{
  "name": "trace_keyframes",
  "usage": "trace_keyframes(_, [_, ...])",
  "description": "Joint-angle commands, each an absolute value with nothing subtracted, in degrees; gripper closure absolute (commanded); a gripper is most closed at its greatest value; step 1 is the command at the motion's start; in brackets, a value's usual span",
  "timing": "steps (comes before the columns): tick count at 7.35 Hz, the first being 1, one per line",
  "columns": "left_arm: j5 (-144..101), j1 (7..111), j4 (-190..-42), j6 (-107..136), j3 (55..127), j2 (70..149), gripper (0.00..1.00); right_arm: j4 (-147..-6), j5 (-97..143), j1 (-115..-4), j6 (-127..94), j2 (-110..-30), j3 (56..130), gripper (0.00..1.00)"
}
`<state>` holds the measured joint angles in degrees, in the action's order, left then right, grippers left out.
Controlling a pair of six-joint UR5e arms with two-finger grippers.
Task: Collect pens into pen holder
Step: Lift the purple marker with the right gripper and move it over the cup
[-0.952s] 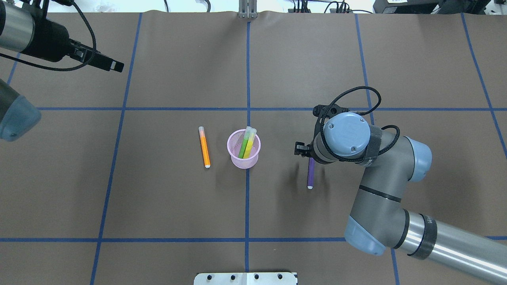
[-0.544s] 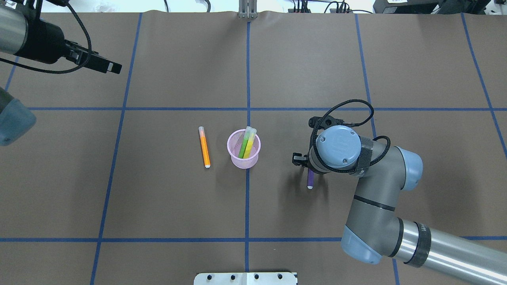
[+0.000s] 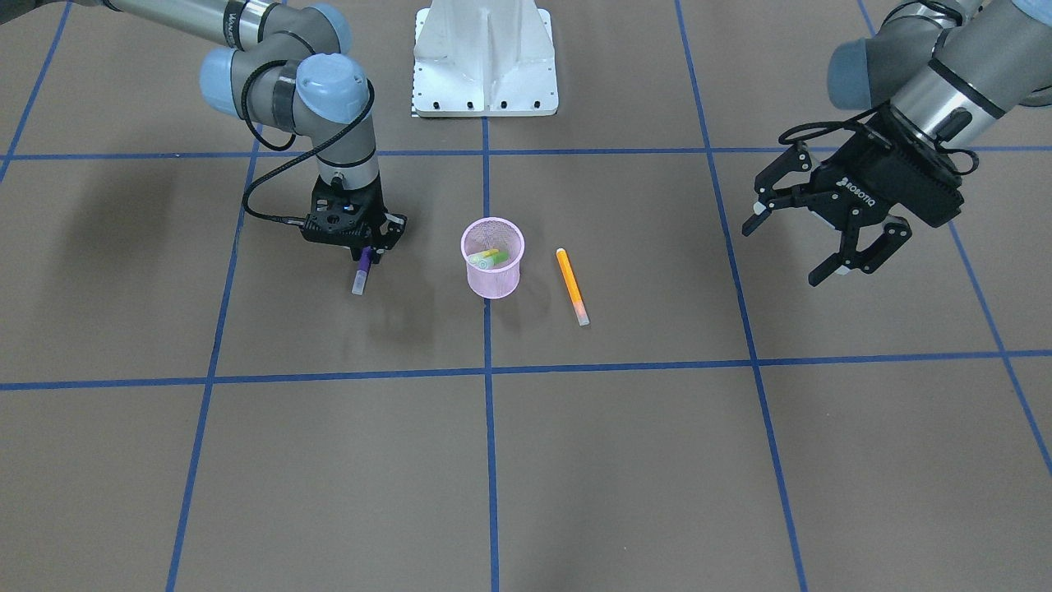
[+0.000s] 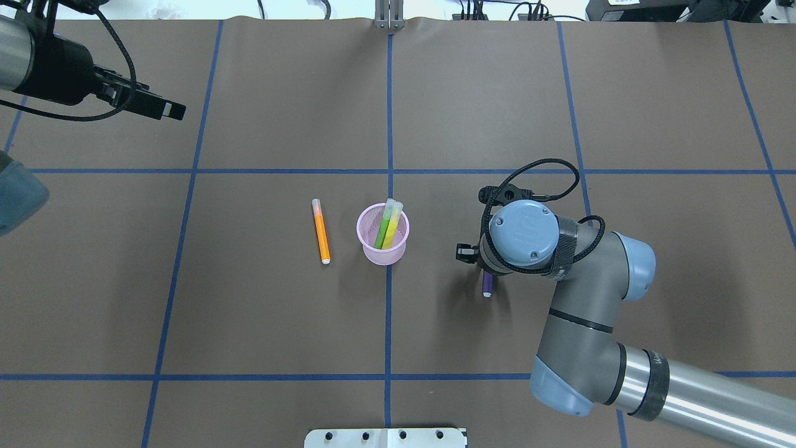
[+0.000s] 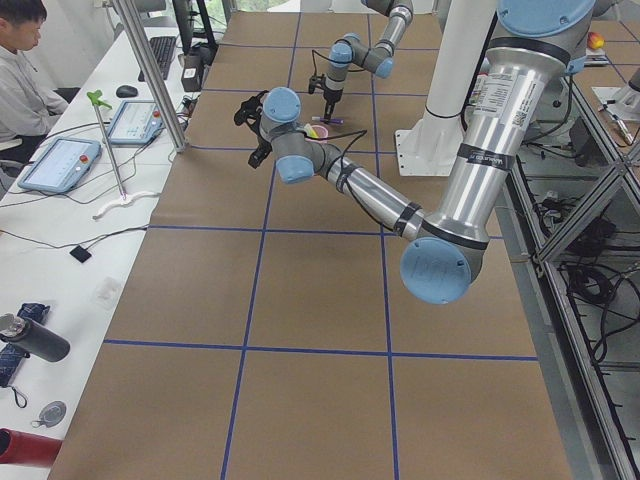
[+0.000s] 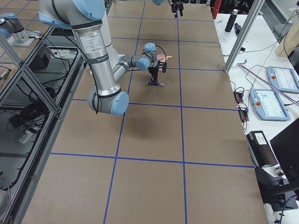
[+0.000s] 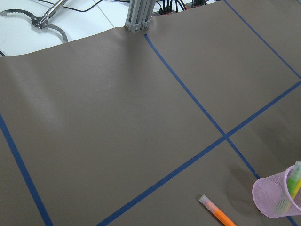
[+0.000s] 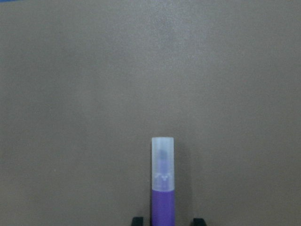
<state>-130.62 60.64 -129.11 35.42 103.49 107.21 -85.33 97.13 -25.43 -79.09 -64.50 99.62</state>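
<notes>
The purple pen [image 4: 487, 285] lies flat on the table right of the pink mesh pen holder [image 4: 373, 255]. My right gripper [image 3: 365, 253] points straight down over it. In the right wrist view its fingertips [image 8: 137, 220] stand either side of the purple pen [image 8: 162, 188] with small gaps, and it is closing. A green pen [image 4: 381, 233] and a yellow-green pen [image 4: 392, 227] stand in the holder. The orange pen [image 4: 321, 231] lies just left of the holder. My left gripper [image 3: 785, 251] hangs open and empty, high over the table's far left.
The robot's white base plate [image 3: 485, 66] sits at the near edge, between the arms. A metal bracket [image 4: 388, 22] stands at the far edge. Blue tape lines cross the brown table cover. A person [image 5: 20, 70] sits at a side desk beyond the far edge.
My right arm has come lower and slightly nearer, so its wrist now covers more of the purple pen. My left gripper has drawn back a little to the left.
</notes>
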Motion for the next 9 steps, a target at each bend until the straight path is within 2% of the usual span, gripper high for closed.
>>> trace_keyframes(1, [-130.4,60.5,-129.0,35.4,103.4,107.1,0.00,-85.3,97.1,-26.1,-78.8,-64.5,100.5,1.00])
trace_keyframes(3, [-130.2,60.0,-129.0,35.3,103.4,105.7,0.00,-85.5,96.7,-27.2,-78.8,-64.3,102.7,1.00])
trace_keyframes(6, [-130.2,59.5,-129.0,35.4,102.7,105.7,0.00,-85.6,79.9,-27.2,-80.6,-60.4,106.5,1.00])
trace_keyframes(9, [-130.2,55.3,-129.0,36.1,101.3,106.4,0.00,-85.6,62.5,-23.7,-87.3,-55.9,106.6,1.00])
